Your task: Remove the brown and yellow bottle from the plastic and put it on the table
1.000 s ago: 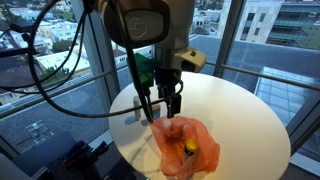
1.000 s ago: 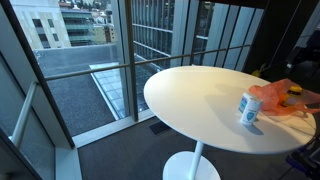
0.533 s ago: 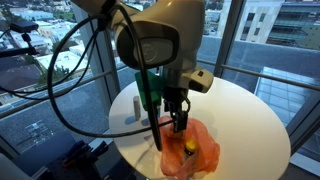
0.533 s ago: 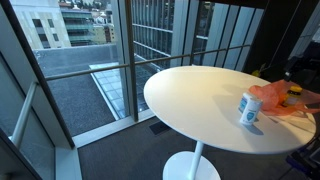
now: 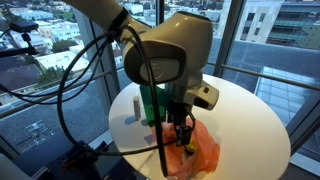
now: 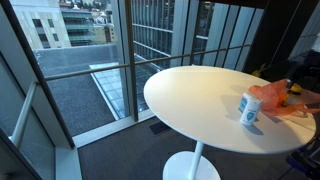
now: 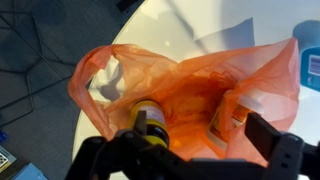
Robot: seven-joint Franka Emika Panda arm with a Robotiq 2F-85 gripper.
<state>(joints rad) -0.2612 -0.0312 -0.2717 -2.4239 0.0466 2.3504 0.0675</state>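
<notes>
An orange plastic bag (image 7: 190, 85) lies open on the round white table (image 7: 215, 25). Inside it, the brown bottle with a yellow label (image 7: 152, 115) lies at the lower left, and a second bottle with a white and orange label (image 7: 230, 115) lies to its right. My gripper (image 7: 205, 135) is open just above the bag's mouth, one finger over the brown and yellow bottle and the other past the second bottle. In an exterior view the gripper (image 5: 180, 132) hangs over the bag (image 5: 200, 152). The bag also shows in the other exterior view (image 6: 275, 97).
A small blue and white container (image 6: 249, 108) stands on the table (image 6: 190, 95) beside the bag; its edge shows in the wrist view (image 7: 308, 60). Glass walls surround the table. The table (image 5: 150, 160) edge lies close to the bag.
The arm has come down and moved towards the bag, so the open gripper now sits right over its mouth. The bag and bottles have not moved.
</notes>
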